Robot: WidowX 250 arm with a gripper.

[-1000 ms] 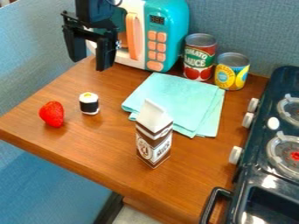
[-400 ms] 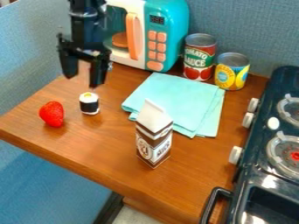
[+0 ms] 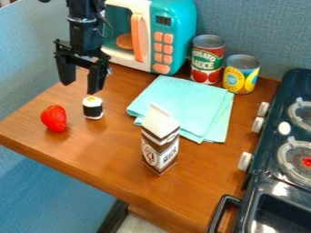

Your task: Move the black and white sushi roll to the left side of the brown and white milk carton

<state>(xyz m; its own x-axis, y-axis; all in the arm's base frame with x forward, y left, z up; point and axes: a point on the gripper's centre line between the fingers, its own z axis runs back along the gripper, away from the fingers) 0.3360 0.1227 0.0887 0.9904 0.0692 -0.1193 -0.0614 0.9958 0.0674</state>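
Observation:
The black gripper (image 3: 79, 88) hangs at the upper left over the wooden counter, its two fingers spread open with nothing between them. Closest to it is a small sushi roll (image 3: 93, 108), white with a black band and a yellow dot on top, standing just below the right finger. A red strawberry (image 3: 54, 119) sits to the left of the roll, lower than the gripper in the view. A brown and white milk carton (image 3: 160, 141) stands upright near the middle, in front of a folded turquoise cloth (image 3: 188, 103).
A teal and white toy microwave (image 3: 173, 38) stands at the back, right of the arm. Beside it are a tomato sauce can (image 3: 208, 59) and a yellow-labelled can (image 3: 241, 73). The dark toy stove (image 3: 267, 182) borders the wooden counter (image 3: 109, 150) on the right.
The gripper has moved slightly left and downward in the view, coming nearer the sushi roll and strawberry. More of the microwave's front shows. The objects on the counter have stayed in place.

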